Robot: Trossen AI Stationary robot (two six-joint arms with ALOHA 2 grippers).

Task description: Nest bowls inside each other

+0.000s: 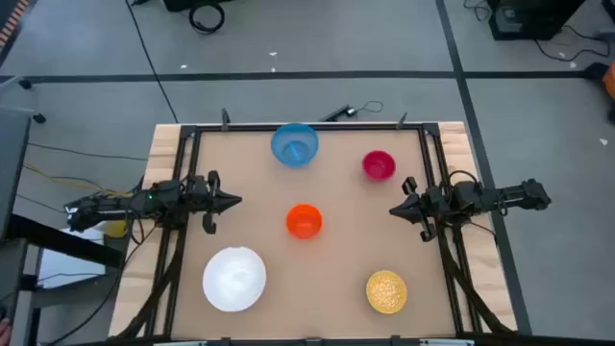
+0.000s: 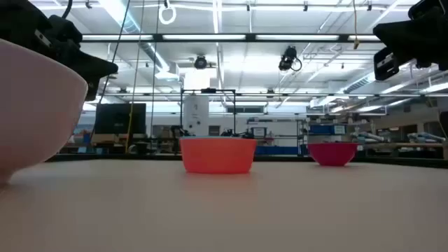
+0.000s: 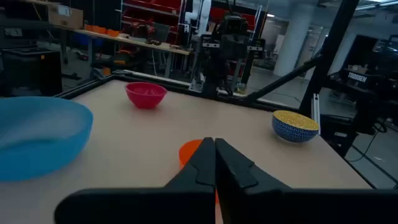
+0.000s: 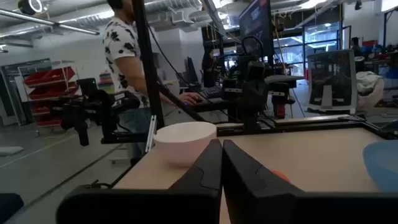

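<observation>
Across the tan tabletop (image 1: 336, 279) we see five bowls spread well apart, none nested yet: the white bowl (image 1: 234, 279), blue bowl (image 1: 294, 144), orange bowl (image 1: 304, 220) at the centre, speckled yellow bowl (image 1: 386, 290) and red bowl (image 1: 379, 165). Our left gripper (image 1: 229, 202) and right gripper (image 1: 398, 209) hover at opposite edges, fingers pinched together and empty, pointing inward. We judge this a resting pose; the spacing leaves each bowl room for a clean approach.
</observation>
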